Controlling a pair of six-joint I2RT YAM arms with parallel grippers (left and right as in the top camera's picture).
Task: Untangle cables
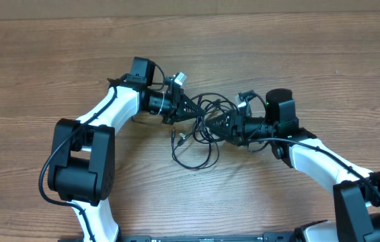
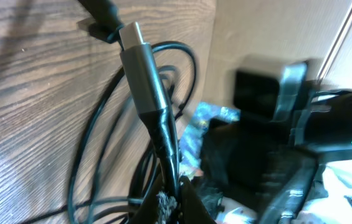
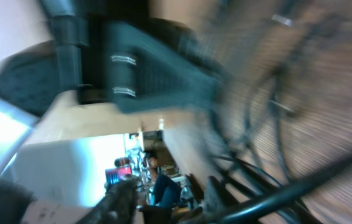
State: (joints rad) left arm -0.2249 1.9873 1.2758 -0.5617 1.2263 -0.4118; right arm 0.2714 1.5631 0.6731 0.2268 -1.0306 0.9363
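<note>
Overhead view: left gripper (image 1: 195,113) is pointing right into the tangle, jaws pressed fully together. Left wrist view is showing it pinching one of the cables (image 2: 163,134). The strand is rising from between the fingertips and ending in a grey metal plug (image 2: 143,65), seen against the table (image 2: 26,106). More black loops are curving just beside that strand. Right gripper (image 1: 215,125) is pointing left from the other side, its tips sitting in the same tangle, near the left gripper. Right wrist view is too blurred, so I cannot tell how far apart its jaws are standing or whether it is holding anything. Cables are hanging bunched above the table between both grippers, with one bigger loop trailing toward the robot's side and a couple of loose ends sticking out at the loop's left.
</note>
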